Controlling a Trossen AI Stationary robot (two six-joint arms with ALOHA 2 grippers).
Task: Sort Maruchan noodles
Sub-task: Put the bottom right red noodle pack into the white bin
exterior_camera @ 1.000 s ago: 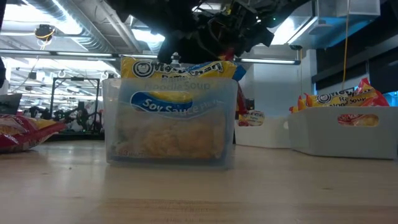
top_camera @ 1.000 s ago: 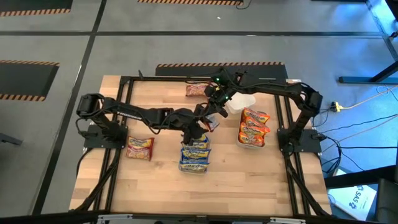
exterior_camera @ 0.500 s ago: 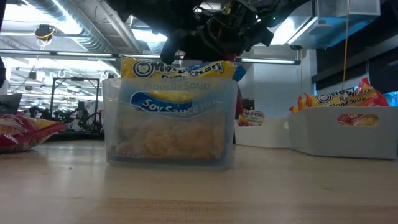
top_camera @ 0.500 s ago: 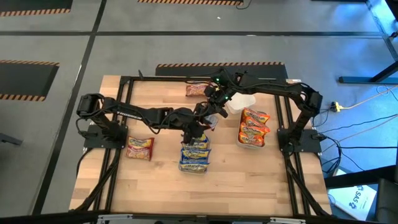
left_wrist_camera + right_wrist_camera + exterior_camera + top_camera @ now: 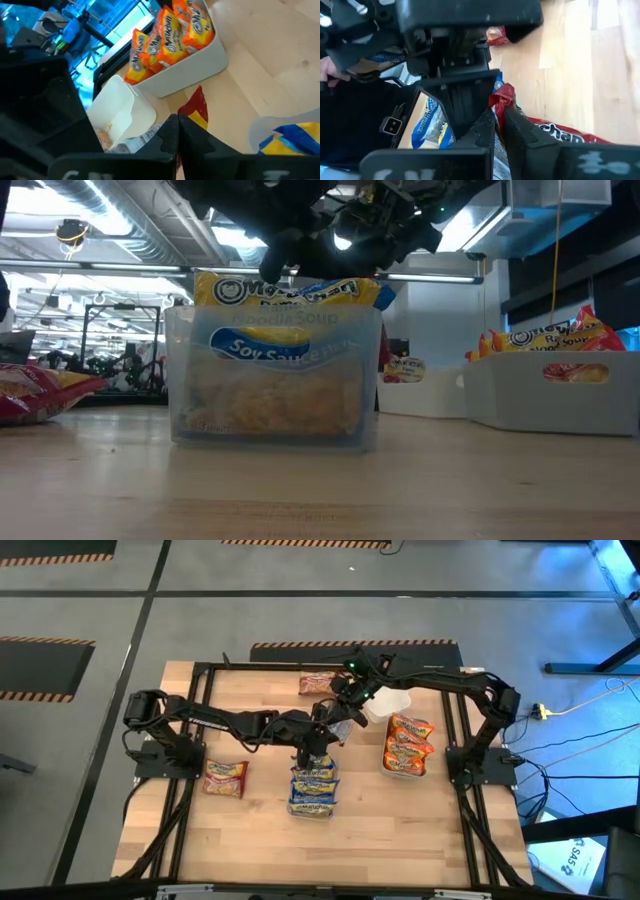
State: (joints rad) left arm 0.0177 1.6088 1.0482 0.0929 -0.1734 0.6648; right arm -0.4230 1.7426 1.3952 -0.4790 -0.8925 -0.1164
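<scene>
Above the table's middle, a dark red Maruchan packet (image 5: 555, 132) hangs between my two grippers. My right gripper (image 5: 499, 116) is shut on it, reaching in from the far side. My left gripper (image 5: 177, 125) comes from the left and is shut on the same packet (image 5: 197, 107). Below them a clear container (image 5: 275, 375) holds blue-and-yellow packets (image 5: 312, 785). A white container (image 5: 407, 768) on the right holds orange packets (image 5: 167, 35). One dark red packet (image 5: 225, 778) lies flat on the table at the left, another (image 5: 315, 685) near the far edge. My left gripper pinches the red-and-yellow end of the packet (image 5: 195, 102) between its two fingertips; the end sticks out just past them. The packet is clear of the table. My right gripper pinches the packet's edge (image 5: 501, 100) between its two fingers. The rest of the packet (image 5: 560, 134) spreads out beside one finger, lifted clear.
An empty white container (image 5: 387, 705) stands behind the orange one, close under my right arm. A black frame (image 5: 200, 675) runs around the table's edges. The near part of the wooden table (image 5: 330, 850) is bare.
My left gripper has crept a little toward the far edge, up to the dark red packet in my right gripper, and has shut on it. My right gripper has kept its place.
</scene>
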